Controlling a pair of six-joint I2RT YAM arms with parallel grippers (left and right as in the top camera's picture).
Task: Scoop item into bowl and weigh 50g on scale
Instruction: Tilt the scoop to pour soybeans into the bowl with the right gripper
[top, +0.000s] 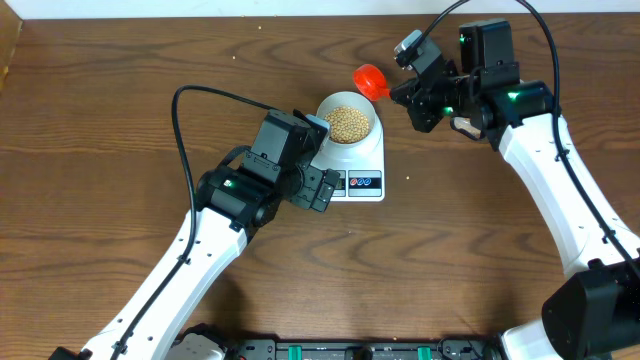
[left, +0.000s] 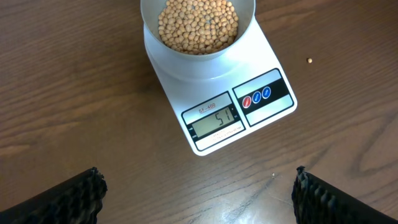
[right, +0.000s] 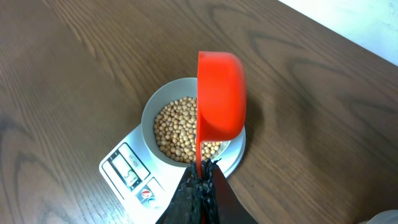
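The white bowl (top: 324, 108) stands on the white scale (top: 367, 160) and holds a heap of beige beans (top: 349, 123). In the left wrist view the beans (left: 198, 25) fill the bowl (left: 250, 25), and the scale's display (left: 216, 118) reads 51. My right gripper (top: 408, 98) is shut on the thin handle of a red scoop (top: 370, 79), which hangs tipped on its side over the bowl's far right rim. In the right wrist view the scoop (right: 221, 93) covers part of the beans (right: 177, 127). My left gripper (left: 198, 196) stands open, well above the table near the display, holding nothing.
One loose bean (left: 310, 60) lies on the brown wooden table (left: 74, 93) to the right of the scale. The left arm (top: 230, 195) stretches from the front edge to the scale's left side. The right arm (top: 560, 170) comes in from the right.
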